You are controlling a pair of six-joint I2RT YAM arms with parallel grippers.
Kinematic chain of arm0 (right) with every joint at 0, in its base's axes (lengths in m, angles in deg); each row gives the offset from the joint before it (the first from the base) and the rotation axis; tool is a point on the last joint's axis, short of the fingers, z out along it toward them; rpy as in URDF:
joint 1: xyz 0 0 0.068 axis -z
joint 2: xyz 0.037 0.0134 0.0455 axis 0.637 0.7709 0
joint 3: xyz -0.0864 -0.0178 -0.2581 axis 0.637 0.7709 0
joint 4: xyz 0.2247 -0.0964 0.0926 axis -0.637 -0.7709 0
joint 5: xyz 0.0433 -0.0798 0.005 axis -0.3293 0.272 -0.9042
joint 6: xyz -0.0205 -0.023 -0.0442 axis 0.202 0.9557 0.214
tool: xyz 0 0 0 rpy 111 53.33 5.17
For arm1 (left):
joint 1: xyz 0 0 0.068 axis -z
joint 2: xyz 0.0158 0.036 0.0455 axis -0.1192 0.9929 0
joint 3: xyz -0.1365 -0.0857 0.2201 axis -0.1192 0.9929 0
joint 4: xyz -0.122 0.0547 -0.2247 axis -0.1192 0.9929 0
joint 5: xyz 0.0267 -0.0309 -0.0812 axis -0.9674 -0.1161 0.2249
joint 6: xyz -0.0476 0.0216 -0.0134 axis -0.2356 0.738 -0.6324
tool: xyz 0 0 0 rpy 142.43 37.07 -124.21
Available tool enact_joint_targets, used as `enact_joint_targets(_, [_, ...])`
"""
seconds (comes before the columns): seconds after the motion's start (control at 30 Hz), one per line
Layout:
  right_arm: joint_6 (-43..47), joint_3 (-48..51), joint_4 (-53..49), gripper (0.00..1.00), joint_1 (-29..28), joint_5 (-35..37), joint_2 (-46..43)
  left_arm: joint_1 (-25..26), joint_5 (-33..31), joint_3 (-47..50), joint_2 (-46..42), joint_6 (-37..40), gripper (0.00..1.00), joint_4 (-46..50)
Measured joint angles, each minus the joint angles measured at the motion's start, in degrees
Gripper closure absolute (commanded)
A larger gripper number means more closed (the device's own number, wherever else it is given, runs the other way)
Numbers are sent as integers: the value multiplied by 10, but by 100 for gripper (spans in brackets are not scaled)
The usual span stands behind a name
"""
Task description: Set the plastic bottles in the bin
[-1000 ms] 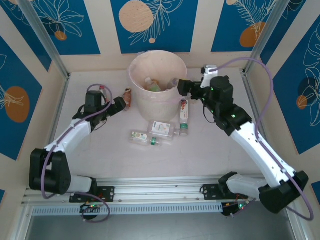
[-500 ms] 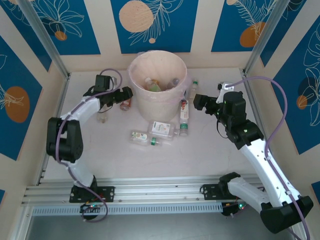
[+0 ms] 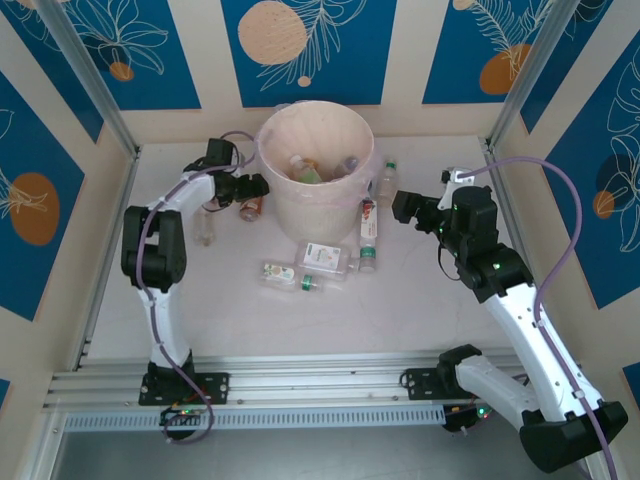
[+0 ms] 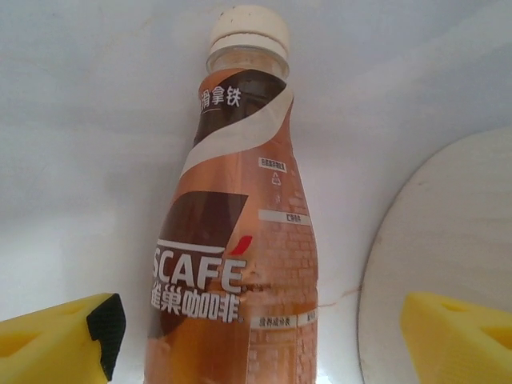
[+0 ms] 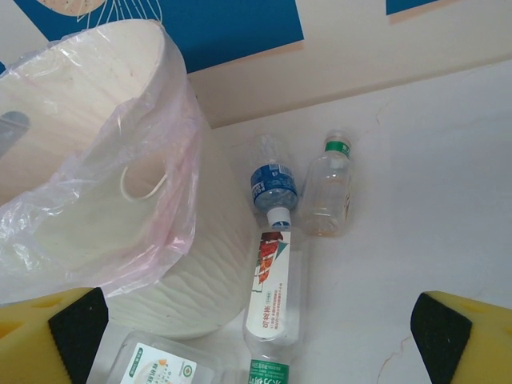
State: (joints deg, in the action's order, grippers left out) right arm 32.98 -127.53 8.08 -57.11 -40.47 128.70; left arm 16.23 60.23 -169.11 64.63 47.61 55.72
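Note:
The cream bin (image 3: 315,195) with a pinkish liner (image 5: 164,228) stands at the back centre, with a few plastic bottles (image 3: 305,170) inside. A brown-labelled bottle (image 4: 240,240) with a cream cap lies left of the bin, between my left gripper's (image 4: 256,340) open yellow fingers (image 4: 56,344), with gaps on both sides. My left gripper (image 3: 250,188) is beside the bin wall (image 4: 448,232). My right gripper (image 3: 400,207) is open, right of the bin, facing a red-and-white-labelled bottle (image 5: 274,288), a blue-labelled one (image 5: 274,182) and a green-capped one (image 5: 328,188).
In front of the bin lie a square clear bottle (image 3: 325,258) and two small bottles (image 3: 280,272) (image 3: 308,283). Another clear bottle (image 3: 205,225) lies near the left arm. Metal posts and walls close in the table's sides.
My left gripper reached in toward the bin, onto the brown bottle, and its fingers narrowed a little. My right gripper drew back from the bin's rim to the right and down.

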Motion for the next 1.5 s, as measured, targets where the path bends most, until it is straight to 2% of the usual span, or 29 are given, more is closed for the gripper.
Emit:
enact_joint_targets(0.3, [-2, 4, 0, 1, 6, 0, 0, 0, 9, -80, 84, 14, 16, 50])
enact_joint_targets(0.63, [-4, 17, -3, 1, 17, 2, 8, 0, -9, -99, 100, 15, 25, 77])
enact_joint_targets(0.83, [-9, 20, -2, 1, 19, 2, 14, 0, -22, -99, 100, 21, 37, 79])
enact_joint_targets(0.93, [-11, 21, -2, 1, 20, 2, 17, 0, -22, -99, 100, 21, 39, 79])
enact_joint_targets(1.13, [-13, 25, -2, 1, 24, 2, 17, 0, -22, -90, 93, 17, 49, 74])
enact_joint_targets(1.5, [-15, 28, -1, 1, 30, 0, 23, 0, -1, -12, 17, 12, 60, 45])
